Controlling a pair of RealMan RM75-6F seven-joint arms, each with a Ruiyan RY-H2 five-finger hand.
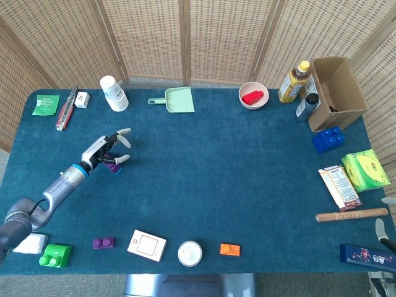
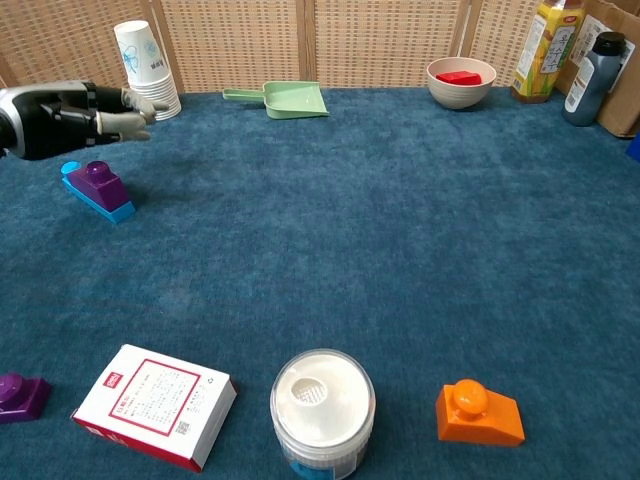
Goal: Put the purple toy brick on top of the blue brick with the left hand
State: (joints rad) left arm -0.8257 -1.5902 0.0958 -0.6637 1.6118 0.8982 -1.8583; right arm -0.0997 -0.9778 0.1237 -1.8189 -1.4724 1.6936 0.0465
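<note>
Blue table [image 1: 204,185]: near its left edge the purple brick [image 2: 102,181] sits on the blue brick [image 2: 112,204]. Stacking looks done. The left hand [image 1: 105,149] hovers above, fingers spread, holding nothing.

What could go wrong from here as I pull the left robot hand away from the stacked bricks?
1. The left robot hand hangs just above the purple brick, holding nothing; a low retreat could clip it off the blue brick.
2. The purple brick covers only part of the blue one, so a knock may tip it.
3. The paper cup stack stands close beyond the fingertips; a forward swing could topple it.
</note>
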